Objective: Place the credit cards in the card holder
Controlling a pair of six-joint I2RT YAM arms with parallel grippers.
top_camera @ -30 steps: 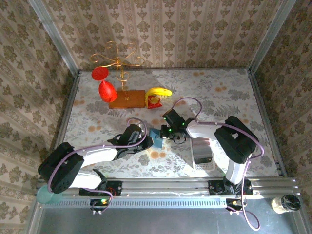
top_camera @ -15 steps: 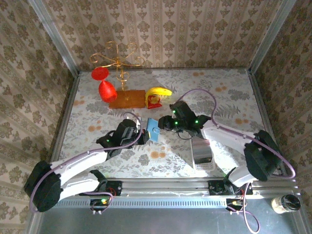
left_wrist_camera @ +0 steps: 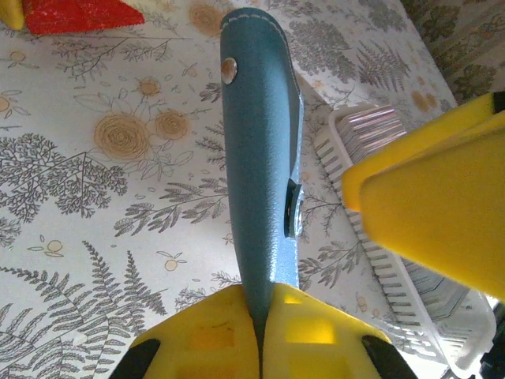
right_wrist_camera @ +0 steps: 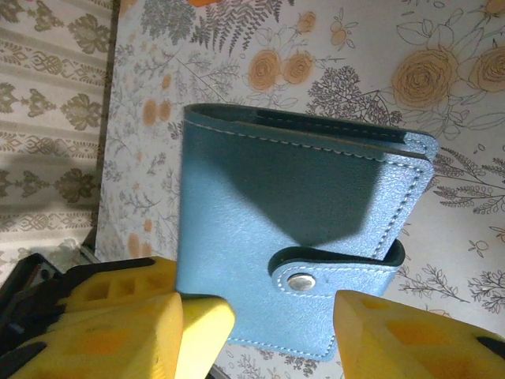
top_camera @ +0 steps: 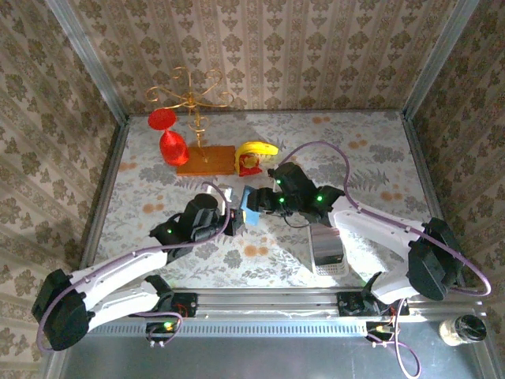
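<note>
Top camera first: card holder point(top_camera: 252, 207) up off the table at centre, left gripper point(top_camera: 235, 215) on it from 8 o'clock, right gripper point(top_camera: 267, 200) just beside at 3 o'clock. Credit cards point(top_camera: 327, 249) wait in the white tray point(top_camera: 329, 271), 4 o'clock, well apart.

Left wrist: holder edge-on, long axis 6 to 12, jaws clamped on its lower end.

Right wrist: jaws apart, straddling the snap tab point(right_wrist_camera: 331, 272), with the holder at 12 o'clock. The right arm looks best placed to pop it.

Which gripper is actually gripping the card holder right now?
The left gripper: its yellow fingers are pinched shut on the edge of the teal card holder. The right gripper has its fingers spread apart in front of the holder, not clamping it.
</note>
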